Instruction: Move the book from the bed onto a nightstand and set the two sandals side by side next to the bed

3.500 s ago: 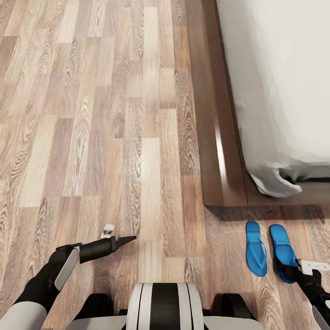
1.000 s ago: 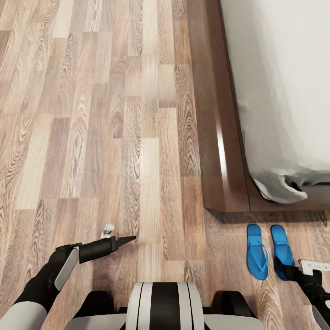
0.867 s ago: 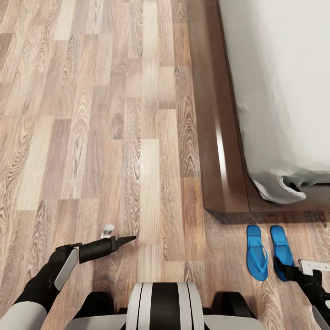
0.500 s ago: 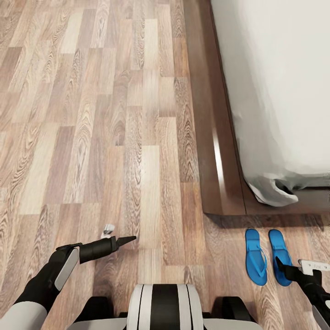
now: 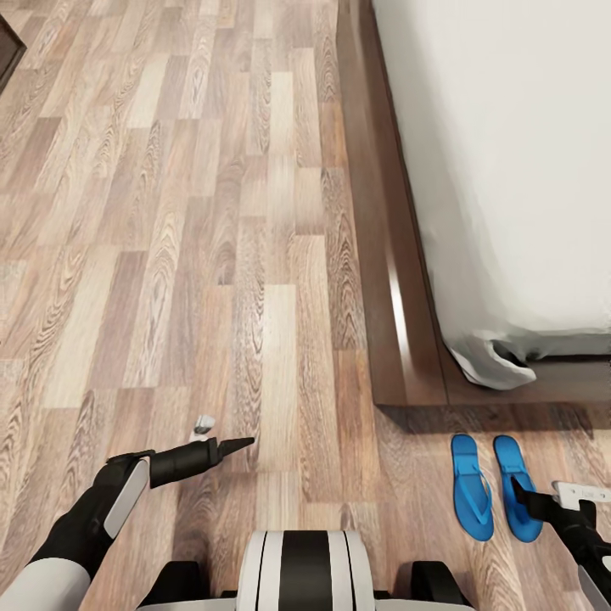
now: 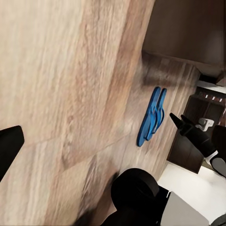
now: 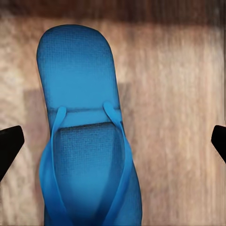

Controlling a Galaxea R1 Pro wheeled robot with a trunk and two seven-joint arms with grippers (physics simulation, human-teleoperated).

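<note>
Two bright blue sandals lie side by side on the wood floor just past the bed's corner, the left sandal (image 5: pixel 471 490) and the right sandal (image 5: pixel 514 475); they also show as a pair of sandals (image 6: pixel 151 117) in the left wrist view. My right gripper (image 5: pixel 521 492) hovers open over the right sandal (image 7: pixel 87 141), one fingertip (image 7: pixel 10 141) on either side, holding nothing. My left gripper (image 5: pixel 231 443) is open and empty over bare floor, well left of the sandals. The bed (image 5: pixel 509 170) has a pale mattress on a dark frame (image 5: pixel 386 280). The book and nightstand are out of view.
Wood-plank floor (image 5: pixel 187 255) stretches wide to the left of the bed. The corner of a dark piece of furniture (image 5: pixel 7 47) pokes in at the far upper left. A dark brown cabinet (image 6: pixel 186 153) stands beyond the sandals. My base (image 5: pixel 301 568) is at the bottom.
The whole head view has shifted, now taking in more floor and bed. Both arms keep their pose and the sandals stay where they were.
</note>
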